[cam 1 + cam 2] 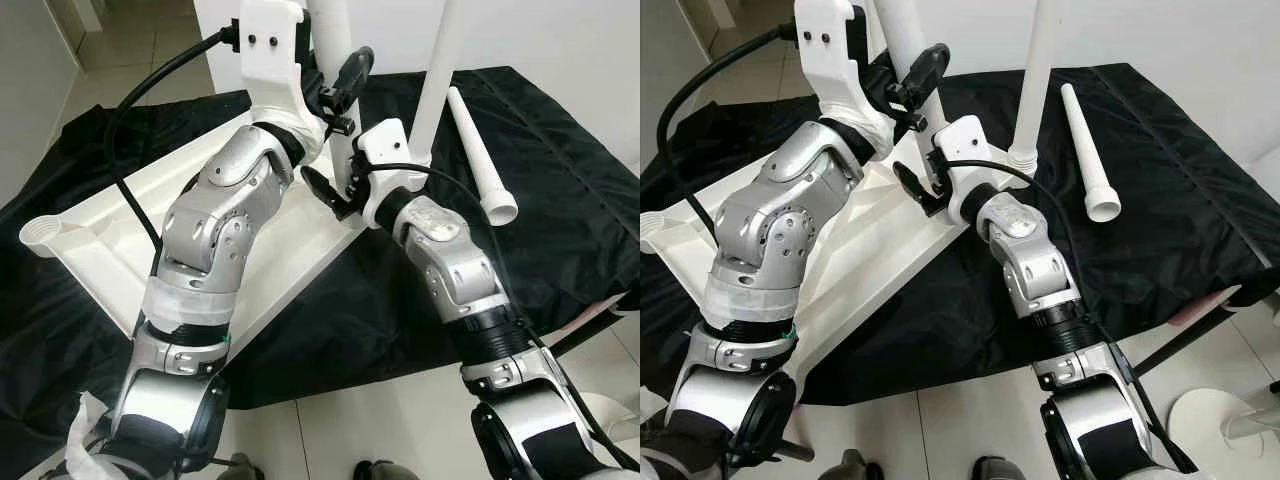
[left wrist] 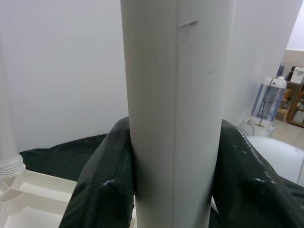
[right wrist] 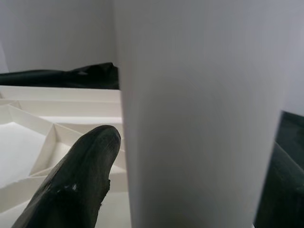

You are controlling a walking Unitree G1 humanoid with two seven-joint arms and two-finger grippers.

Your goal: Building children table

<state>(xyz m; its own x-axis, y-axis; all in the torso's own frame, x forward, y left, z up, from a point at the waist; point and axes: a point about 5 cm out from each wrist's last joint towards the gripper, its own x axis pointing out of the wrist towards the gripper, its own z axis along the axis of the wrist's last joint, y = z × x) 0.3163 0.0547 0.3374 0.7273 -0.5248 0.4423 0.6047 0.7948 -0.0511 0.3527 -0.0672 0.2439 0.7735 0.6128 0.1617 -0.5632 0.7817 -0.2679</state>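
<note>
The left gripper clamps, and the open right gripper surrounds, the same upright white plastic table leg (image 2: 175,114), left gripper (image 1: 345,85) above right gripper (image 1: 335,195), axis vertical over the upturned white tabletop (image 1: 110,250).

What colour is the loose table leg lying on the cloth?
White; the loose table leg shows best in the left eye view.

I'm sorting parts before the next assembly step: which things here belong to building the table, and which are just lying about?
Part of the job:
- upturned white tabletop
- upright leg clamped by the left pincer, with the right pincer lower on it
- second upright leg already fitted
- loose leg lying on the cloth

Lying about:
- black cloth
- white appliance in the background
</note>
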